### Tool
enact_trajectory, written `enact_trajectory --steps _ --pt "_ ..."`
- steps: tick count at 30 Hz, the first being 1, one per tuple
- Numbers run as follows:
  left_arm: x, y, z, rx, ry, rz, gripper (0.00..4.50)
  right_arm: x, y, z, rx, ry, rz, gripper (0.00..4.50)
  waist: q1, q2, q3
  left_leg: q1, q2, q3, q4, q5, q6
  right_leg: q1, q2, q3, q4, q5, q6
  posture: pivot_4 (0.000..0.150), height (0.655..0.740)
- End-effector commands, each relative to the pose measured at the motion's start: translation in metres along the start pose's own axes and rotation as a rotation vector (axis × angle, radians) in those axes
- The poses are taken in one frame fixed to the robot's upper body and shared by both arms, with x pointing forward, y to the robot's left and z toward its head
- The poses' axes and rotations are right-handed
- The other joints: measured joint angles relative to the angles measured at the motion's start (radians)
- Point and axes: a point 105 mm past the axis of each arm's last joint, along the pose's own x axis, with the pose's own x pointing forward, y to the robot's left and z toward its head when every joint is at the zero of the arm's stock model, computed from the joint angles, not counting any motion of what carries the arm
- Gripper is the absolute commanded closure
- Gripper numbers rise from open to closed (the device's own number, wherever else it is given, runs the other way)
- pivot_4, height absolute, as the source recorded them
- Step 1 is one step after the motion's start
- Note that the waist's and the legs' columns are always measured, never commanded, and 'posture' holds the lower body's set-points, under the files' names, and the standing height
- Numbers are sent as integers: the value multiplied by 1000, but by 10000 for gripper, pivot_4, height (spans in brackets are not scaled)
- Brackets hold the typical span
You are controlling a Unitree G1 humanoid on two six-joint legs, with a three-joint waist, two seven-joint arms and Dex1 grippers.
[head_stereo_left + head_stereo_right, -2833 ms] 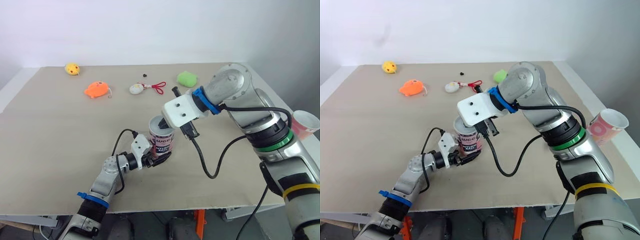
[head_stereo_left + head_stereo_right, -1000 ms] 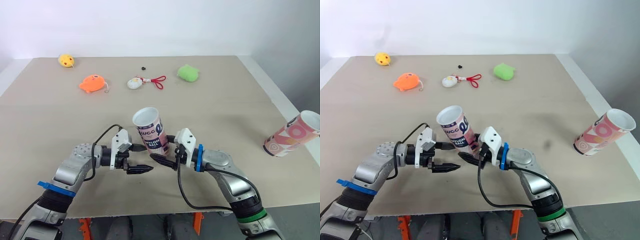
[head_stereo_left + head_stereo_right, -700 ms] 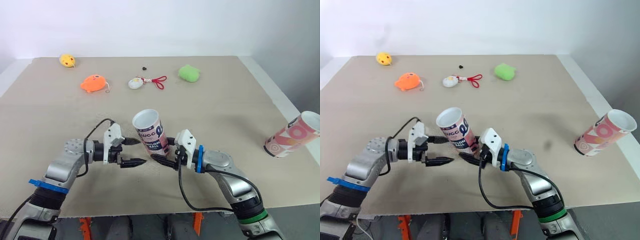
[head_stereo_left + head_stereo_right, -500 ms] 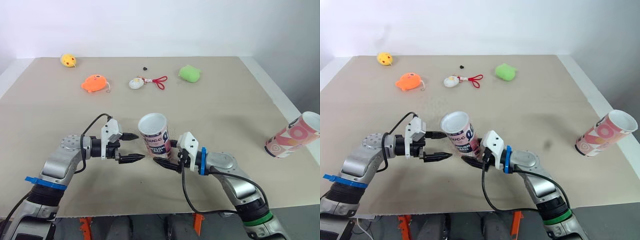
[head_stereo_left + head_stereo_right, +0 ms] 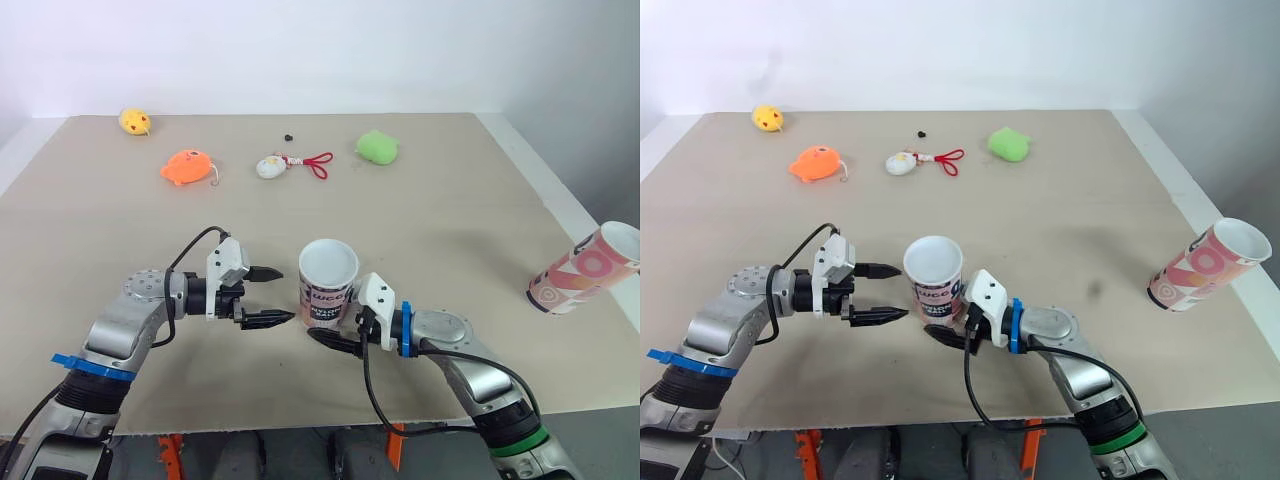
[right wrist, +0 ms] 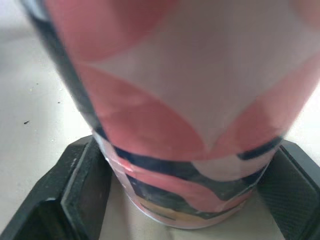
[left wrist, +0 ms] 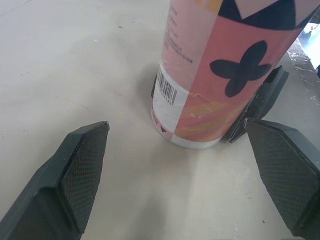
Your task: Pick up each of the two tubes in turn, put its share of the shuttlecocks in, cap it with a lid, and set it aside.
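A pink, white and navy patterned tube (image 5: 328,295) stands upright on a beige table (image 5: 450,200), its open white mouth facing up. The right fingers (image 5: 335,340) pinch the tube at its base, one black finger on each side; in the right wrist view both fingers (image 6: 82,185) press against the bottom of the tube's wall. The left fingers (image 5: 268,319) are spread wide and hold nothing. They point toward the tube from its other side, near it but not touching, with bare table between their tips and the tube. In the left wrist view the tube (image 7: 220,70) stands ahead of the gap between the two spread fingers (image 7: 80,170), with a barcode low on its wall.

A second tube (image 5: 583,270), pink with a white mouth, stands upright near the table edge, well apart from the right fingers on their outer side. Far beyond both sets of fingers, along the back of the table, lie a yellow toy (image 5: 135,121), an orange toy (image 5: 187,167), a white toy (image 5: 270,167) with a red cord (image 5: 318,163), a small black item (image 5: 288,136) and a green toy (image 5: 377,150).
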Motion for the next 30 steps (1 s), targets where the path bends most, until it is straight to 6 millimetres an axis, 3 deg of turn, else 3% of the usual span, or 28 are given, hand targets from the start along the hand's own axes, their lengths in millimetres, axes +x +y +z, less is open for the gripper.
enact_trajectory --steps 1,7,8,11,15,18,21,25,30 --pt "2 -3 13 41 -31 -24 0 0 -1 8 8 -34 -4 731 0 0 0 0 0 0 0 0 0 0 0 0 0 0 0 1500 7400" --pt "1 -6 11 36 -24 -37 0 0 -3 13 13 -59 -13 731 0 0 0 0 0 0 0 0 0 0 0 0 0 0 0 1500 7400" --pt "0 -7 11 37 -19 -42 0 0 -3 13 15 -60 -13 5635 0 0 0 0 0 0 0 0 0 0 0 0 0 0 0 1500 7400" --pt "-1 -8 12 43 -18 -49 0 -1 -3 16 18 -71 -17 5635 0 0 0 0 0 0 0 0 0 0 0 0 0 0 0 1500 7400" --pt "-6 -4 27 68 -47 -35 0 -7 -11 24 26 -110 -76 5635 0 0 0 0 0 0 0 0 0 0 0 0 0 0 0 1500 7400" --pt "-11 3 47 95 -96 -9 0 -20 -33 35 24 -174 -233 5635 1 0 0 -1 0 -1 1 0 0 0 0 -1 0 0 0 1500 7400" --pt "-9 11 74 143 -162 19 0 -54 -85 40 16 -218 -610 5635 1 0 0 -1 0 -1 1 0 0 0 0 -1 0 1 0 1500 7400" --pt "9 9 101 172 -257 -3 0 -119 -146 19 102 -160 -1130 5635 3 0 0 -2 -2 -1 2 1 -2 0 -2 -1 0 3 1 1500 7400" --pt "32 -1 105 172 -284 -62 0 -183 -175 -10 253 -103 -1524 5635 1 0 0 -3 -7 1 1 1 -1 -1 -7 1 0 4 -1 1500 7400"
